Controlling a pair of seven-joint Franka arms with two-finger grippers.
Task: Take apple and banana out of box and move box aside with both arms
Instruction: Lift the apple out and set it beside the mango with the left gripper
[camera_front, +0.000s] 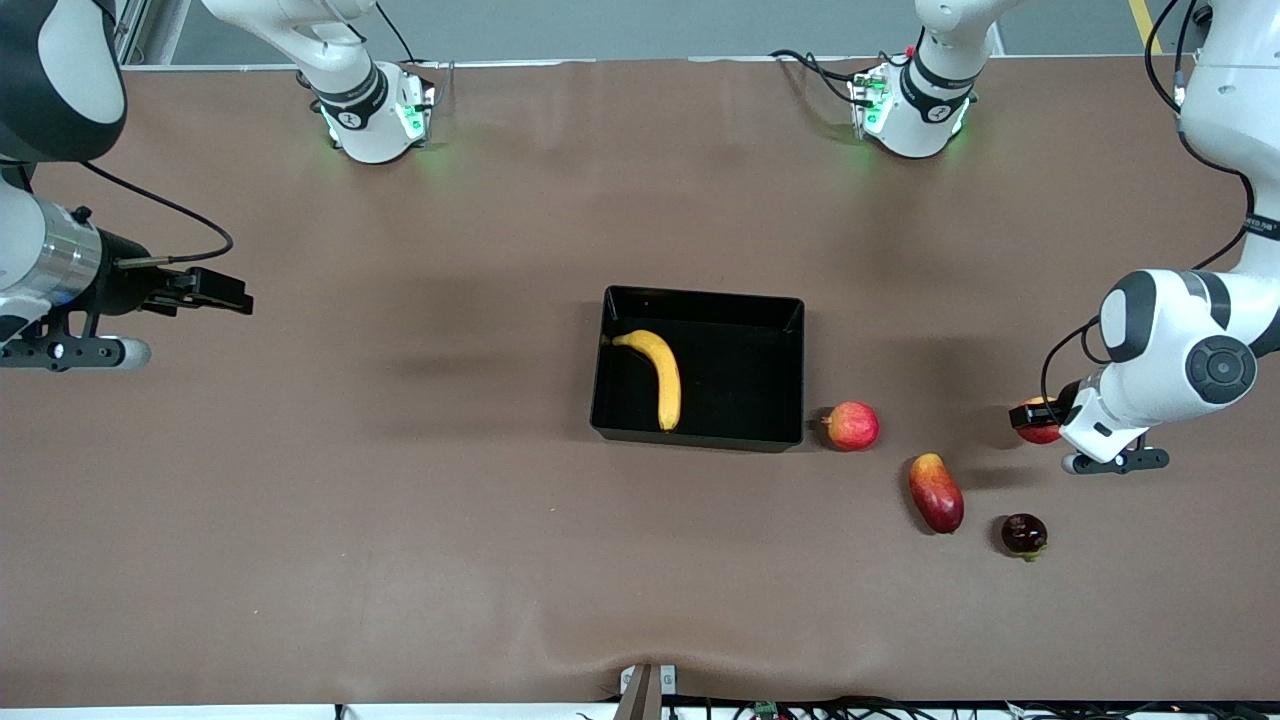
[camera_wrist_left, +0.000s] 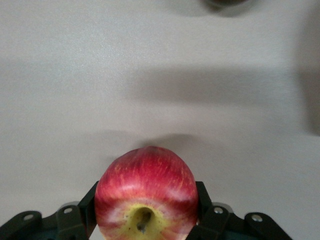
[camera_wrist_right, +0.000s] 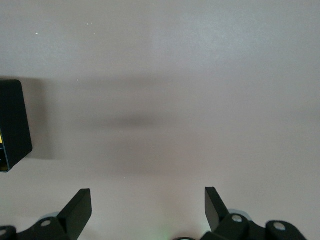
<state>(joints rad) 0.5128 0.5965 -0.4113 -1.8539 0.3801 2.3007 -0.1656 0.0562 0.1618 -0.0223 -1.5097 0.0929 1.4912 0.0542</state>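
The right gripper (camera_front: 215, 290) hung over bare bench (camera_front: 400, 560) at the right arm's end, its jaws spread wide and empty. The banana (camera_front: 658, 375) lay inside the black box (camera_front: 700, 435) at mid-bench. Toward the left arm's end, the left gripper (camera_front: 1032, 420) was clamped around the apple (camera_wrist_left: 146, 192), above the bench.

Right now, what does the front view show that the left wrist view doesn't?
Only the front view shows the banana lying in the black box, three loose fruits on the table, and the right gripper open, waiting at its end. Only the left wrist view shows the apple's yellow stem hollow. Both show the left gripper shut on the apple.
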